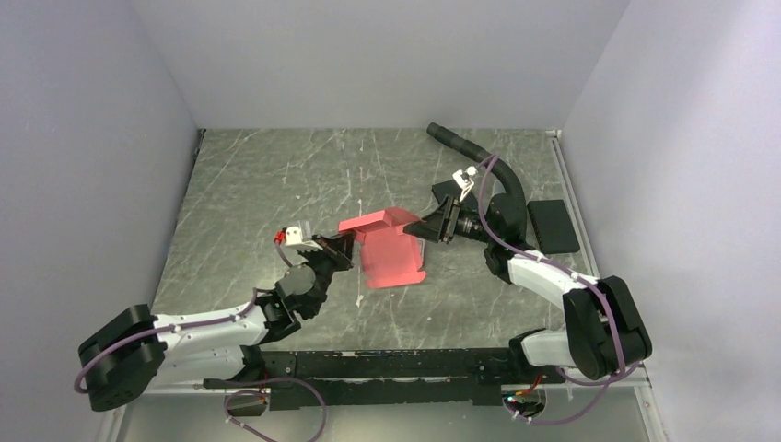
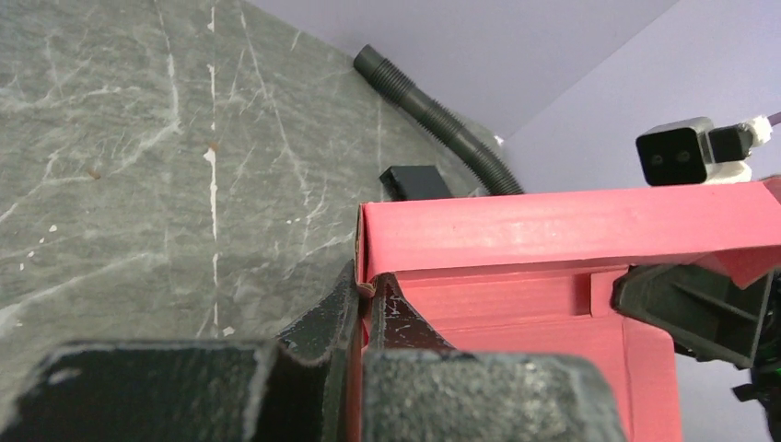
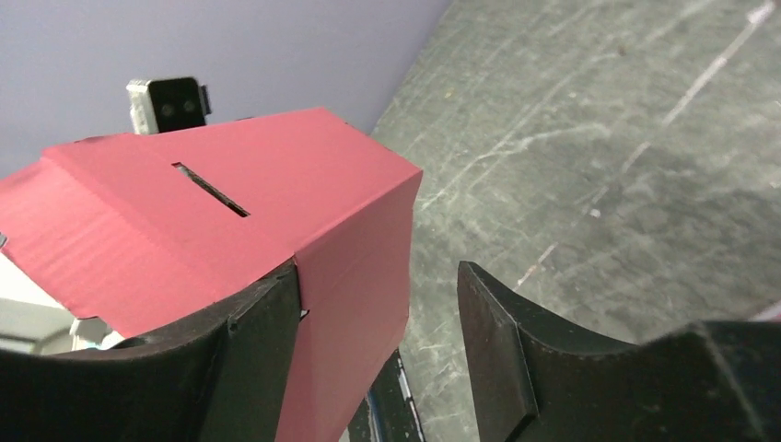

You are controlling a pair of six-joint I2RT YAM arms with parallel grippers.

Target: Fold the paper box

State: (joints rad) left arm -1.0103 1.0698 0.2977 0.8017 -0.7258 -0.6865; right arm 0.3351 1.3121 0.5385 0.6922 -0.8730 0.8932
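The red-pink paper box [image 1: 391,250] is held partly folded above the grey table, its far flap bent over like a lid. My left gripper [image 1: 348,247] is shut on the box's left wall; in the left wrist view the jaws [image 2: 370,296] pinch the thin cardboard edge below the folded top strip [image 2: 562,230]. My right gripper [image 1: 425,226] is open at the box's right side. In the right wrist view the box [image 3: 230,198] has a slot in its top, and its side wall lies against the left finger [image 3: 262,336], with the right finger [image 3: 497,341] standing apart.
A black flat pad [image 1: 553,226] lies at the right edge. A black ribbed hose [image 1: 474,152] curves along the back right, also seen in the left wrist view [image 2: 442,120]. A small black block [image 1: 448,193] sits behind the right gripper. Purple-grey walls enclose the table.
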